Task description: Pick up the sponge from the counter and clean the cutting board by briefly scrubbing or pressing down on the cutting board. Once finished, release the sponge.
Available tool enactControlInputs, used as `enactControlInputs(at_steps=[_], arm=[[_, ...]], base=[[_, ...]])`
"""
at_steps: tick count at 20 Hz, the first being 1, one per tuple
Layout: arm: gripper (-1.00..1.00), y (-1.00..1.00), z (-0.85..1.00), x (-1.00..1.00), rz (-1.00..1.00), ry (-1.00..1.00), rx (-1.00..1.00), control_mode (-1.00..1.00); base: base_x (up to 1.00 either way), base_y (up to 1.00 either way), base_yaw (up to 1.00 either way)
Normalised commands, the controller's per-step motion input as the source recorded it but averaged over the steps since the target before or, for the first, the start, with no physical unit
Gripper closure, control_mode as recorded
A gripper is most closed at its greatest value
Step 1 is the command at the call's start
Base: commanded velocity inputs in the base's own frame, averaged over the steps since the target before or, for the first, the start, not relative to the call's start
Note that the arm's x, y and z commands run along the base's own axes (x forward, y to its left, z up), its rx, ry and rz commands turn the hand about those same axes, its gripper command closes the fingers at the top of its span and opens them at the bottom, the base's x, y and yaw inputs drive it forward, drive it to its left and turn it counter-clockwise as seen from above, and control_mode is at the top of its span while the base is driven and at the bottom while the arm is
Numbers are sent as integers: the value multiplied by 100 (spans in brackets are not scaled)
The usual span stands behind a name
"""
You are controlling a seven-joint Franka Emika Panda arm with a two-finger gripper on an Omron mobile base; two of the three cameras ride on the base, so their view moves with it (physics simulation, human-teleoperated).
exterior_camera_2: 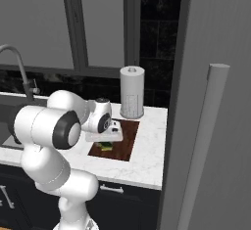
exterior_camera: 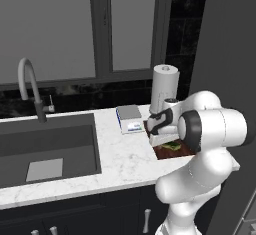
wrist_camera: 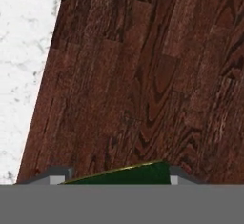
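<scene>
The dark reddish-brown cutting board [exterior_camera: 176, 153] [exterior_camera_2: 124, 140] [wrist_camera: 143, 75] lies on the white marble counter [exterior_camera: 122, 156] [wrist_camera: 24, 66] at its right end. My gripper [exterior_camera: 166, 141] [exterior_camera_2: 105, 140] [wrist_camera: 116, 176] hangs just over the board, shut on the sponge [exterior_camera: 174, 145] [exterior_camera_2: 106, 147] [wrist_camera: 125, 173]. The sponge's dark green layer with a yellow-green edge shows between the finger tips [wrist_camera: 56, 176]. The sponge sits low against the board's surface; whether it touches cannot be told.
A grey-and-white kitchen scale [exterior_camera: 129, 118] stands just left of the board. A paper towel roll [exterior_camera: 164, 86] [exterior_camera_2: 132, 92] rises behind it. The dark sink [exterior_camera: 47, 146] and faucet [exterior_camera: 29, 86] are further left. A tall grey panel [exterior_camera_2: 215, 126] walls off the right.
</scene>
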Motion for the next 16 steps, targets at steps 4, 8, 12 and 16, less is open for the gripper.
enactControlInputs(at_steps=[4,8,12,16], arm=[[100,0,-9,9,0,4,0,-100],[100,-3,0,57,0,-7,0,-100],[100,-13,0,55,0,-8,0,-100],[100,-14,0,51,0,-10,0,-100]], base=[[0,0,0],[0,0,0],[0,0,0],[0,0,0]])
